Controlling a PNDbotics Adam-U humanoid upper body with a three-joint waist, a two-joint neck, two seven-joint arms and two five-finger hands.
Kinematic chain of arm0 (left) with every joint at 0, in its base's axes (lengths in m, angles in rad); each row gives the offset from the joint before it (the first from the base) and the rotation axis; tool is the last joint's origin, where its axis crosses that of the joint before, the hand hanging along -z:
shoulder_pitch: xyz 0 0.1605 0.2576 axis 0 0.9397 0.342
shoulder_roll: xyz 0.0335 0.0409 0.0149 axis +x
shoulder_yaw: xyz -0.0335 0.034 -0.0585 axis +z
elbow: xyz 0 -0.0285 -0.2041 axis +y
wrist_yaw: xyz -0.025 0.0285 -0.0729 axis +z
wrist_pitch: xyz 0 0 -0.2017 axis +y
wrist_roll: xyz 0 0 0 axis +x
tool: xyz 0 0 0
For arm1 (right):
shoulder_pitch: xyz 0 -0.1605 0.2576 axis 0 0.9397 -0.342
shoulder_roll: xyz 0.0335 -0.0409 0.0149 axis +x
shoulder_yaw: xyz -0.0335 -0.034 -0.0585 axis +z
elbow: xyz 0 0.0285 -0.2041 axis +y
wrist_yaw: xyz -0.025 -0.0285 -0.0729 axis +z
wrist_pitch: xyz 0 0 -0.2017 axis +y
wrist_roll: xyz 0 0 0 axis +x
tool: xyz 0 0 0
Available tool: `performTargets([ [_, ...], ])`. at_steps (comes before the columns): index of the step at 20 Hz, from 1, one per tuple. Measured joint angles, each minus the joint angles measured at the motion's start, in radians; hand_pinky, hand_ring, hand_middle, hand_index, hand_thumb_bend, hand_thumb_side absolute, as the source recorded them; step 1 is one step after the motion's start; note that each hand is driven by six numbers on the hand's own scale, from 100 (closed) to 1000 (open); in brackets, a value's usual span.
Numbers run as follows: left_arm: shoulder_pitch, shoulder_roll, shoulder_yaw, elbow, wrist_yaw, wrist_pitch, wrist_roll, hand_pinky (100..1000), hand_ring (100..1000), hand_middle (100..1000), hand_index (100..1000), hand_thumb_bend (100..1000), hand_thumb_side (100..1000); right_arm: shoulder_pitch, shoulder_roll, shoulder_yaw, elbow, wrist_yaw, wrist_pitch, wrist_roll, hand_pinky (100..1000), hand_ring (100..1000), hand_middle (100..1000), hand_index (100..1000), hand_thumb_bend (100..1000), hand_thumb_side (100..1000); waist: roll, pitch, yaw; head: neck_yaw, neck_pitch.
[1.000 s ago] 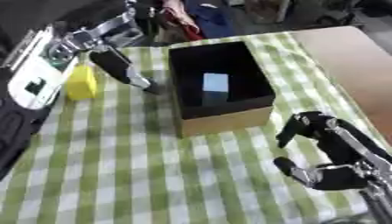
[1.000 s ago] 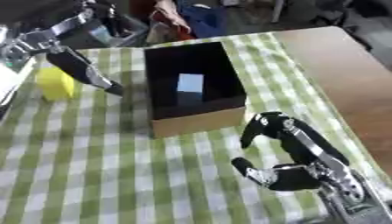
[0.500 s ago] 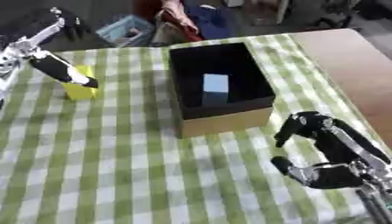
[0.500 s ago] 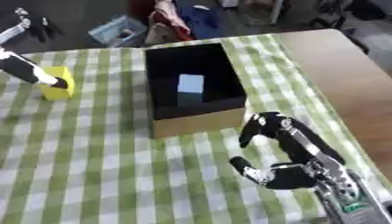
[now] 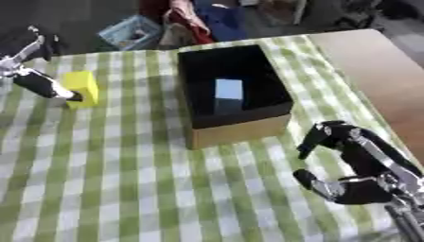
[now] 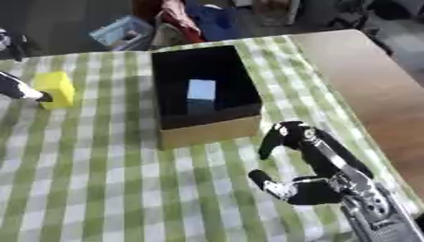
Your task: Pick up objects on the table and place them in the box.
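Observation:
A yellow block stands on the green-checked cloth at the far left. My left hand reaches in from the left edge, its dark straight fingers near the block's left side, not closed round it. The box, cardboard outside and black inside, sits in the middle with a light blue block lying in it. My right hand rests at the lower right, in front of the box, fingers relaxed and curved with nothing in them.
Bare brown tabletop lies to the right of the cloth. Beyond the far edge are a blue basket and a heap of red and blue cloth. Checked cloth lies in front of and left of the box.
My left hand has moved from beside the box's left wall out to the left, ending near the yellow block. The right hand, the box and the blocks have stayed put.

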Motion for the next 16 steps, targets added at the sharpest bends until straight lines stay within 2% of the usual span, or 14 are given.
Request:
performTargets([
  [10, -0.005, -0.003, 0.021, 0.063, -0.04, 0.013, 0.055, 654, 550, 556, 755, 806, 235, -0.009, 0.0, 0.0, 0.0, 0.0, -0.002, 0.003, 670, 538, 510, 569, 376, 100, 0.003, 0.025, -0.02, 0.013, -0.009],
  [16, -0.005, -0.014, 0.029, 0.086, -0.051, 0.022, 0.078, 642, 529, 521, 721, 741, 175, -0.009, 0.0, 0.0, 0.0, 0.0, -0.002, 0.003, 670, 538, 509, 569, 378, 100, 0.003, 0.039, -0.027, 0.062, -0.017],
])
